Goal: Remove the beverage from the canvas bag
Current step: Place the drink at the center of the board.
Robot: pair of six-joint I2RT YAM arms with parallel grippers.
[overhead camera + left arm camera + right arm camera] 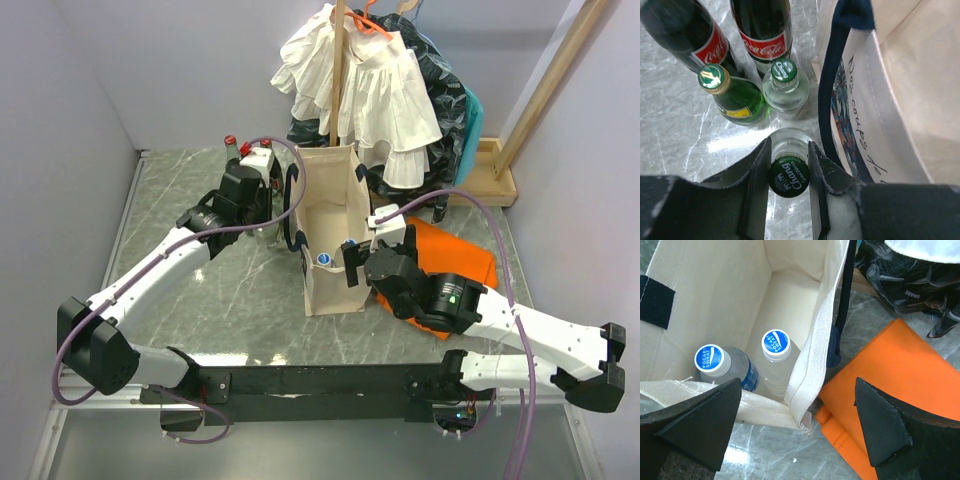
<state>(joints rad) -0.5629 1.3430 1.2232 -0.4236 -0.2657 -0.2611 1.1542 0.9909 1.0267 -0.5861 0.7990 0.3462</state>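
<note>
The cream canvas bag [335, 285] stands open at mid-table, its navy handles hanging down. Inside it stand two clear bottles with blue-and-white caps [776, 345] [710, 360]. My right gripper [798, 386] is open, straddling the bag's near right corner rim [815, 365] without clamping it. Left of the bag, outside it, my left gripper [789, 170] is shut on the neck of a clear soda-water bottle with a green cap [788, 176]. This bottle is held close beside the bag's printed side [860, 125].
Just beyond the held bottle stand two dark cola bottles [765, 35], a green glass bottle [735, 95] and a small clear bottle [785, 82]. A folded orange cloth [900, 385] lies right of the bag. Hanging clothes and a dark bag [400, 90] are behind it.
</note>
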